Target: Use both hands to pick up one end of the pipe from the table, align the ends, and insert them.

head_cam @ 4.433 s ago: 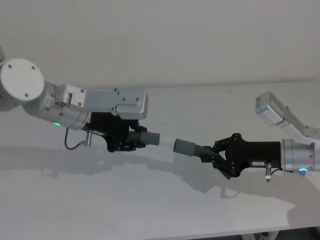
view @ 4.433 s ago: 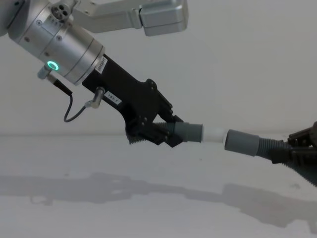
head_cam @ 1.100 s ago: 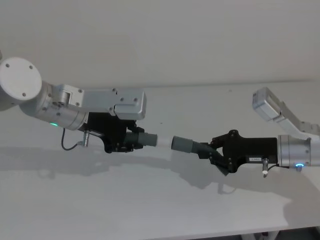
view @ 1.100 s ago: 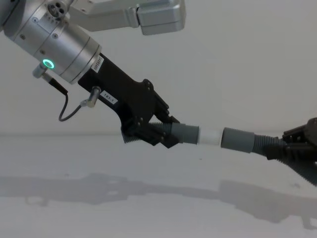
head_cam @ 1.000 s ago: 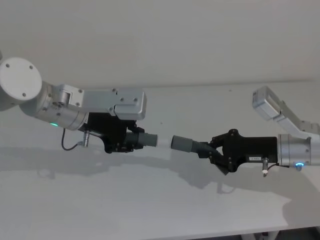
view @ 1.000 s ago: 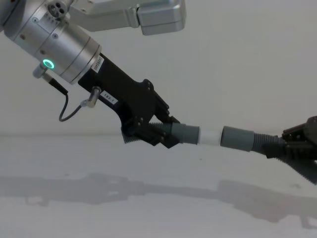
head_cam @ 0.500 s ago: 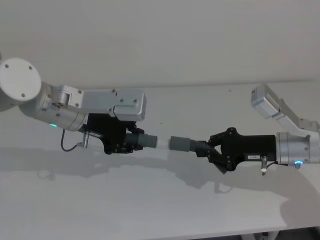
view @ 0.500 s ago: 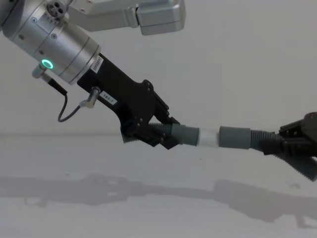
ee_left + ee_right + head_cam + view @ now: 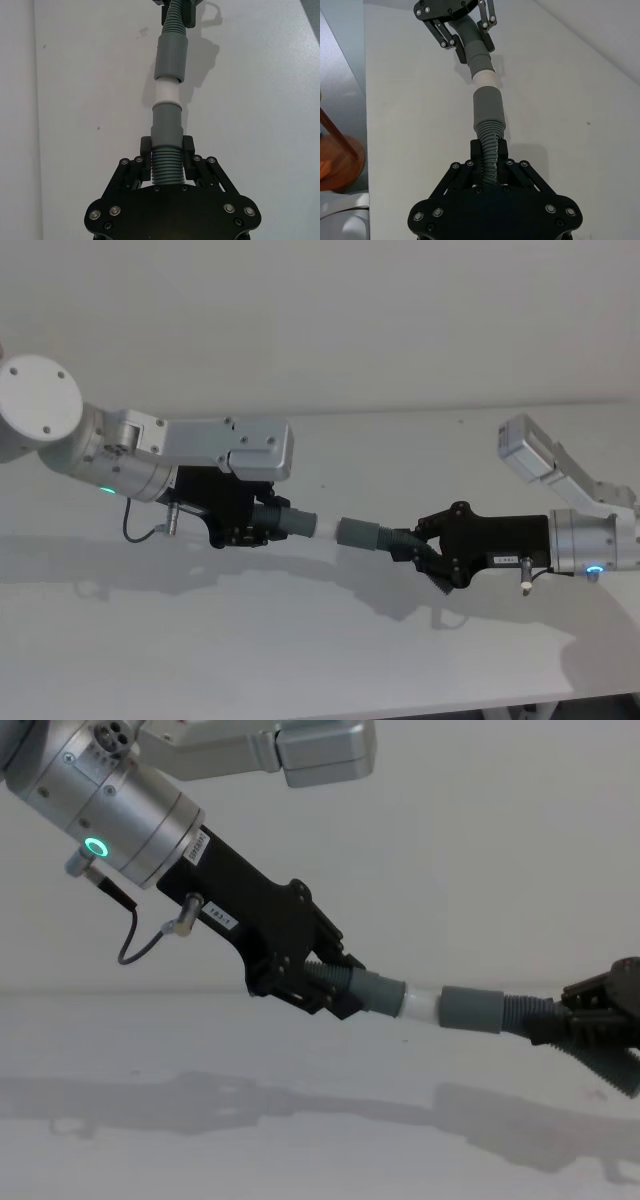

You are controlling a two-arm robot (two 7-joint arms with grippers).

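Observation:
Both pipe pieces are held in the air above the table (image 9: 300,640). My left gripper (image 9: 245,523) is shut on the ribbed hose of one piece, whose grey cuff (image 9: 290,523) and white tip (image 9: 422,1004) point right. My right gripper (image 9: 425,550) is shut on the other piece's hose, its wider open cuff (image 9: 360,533) facing left. The two ends lie nearly in line. In the left wrist view the white tip (image 9: 167,92) reaches the mouth of the open cuff (image 9: 172,55). In the right wrist view the cuff (image 9: 488,107) sits just below the tip (image 9: 483,79).
The table's front edge (image 9: 400,708) runs along the bottom of the head view. In the right wrist view, an orange-brown object (image 9: 337,155) stands beyond the table's side edge. A plain wall rises behind the table.
My right gripper has carried its piece leftward toward the left piece. The gap between the open cuff and the white tip has closed. The left arm has barely moved.

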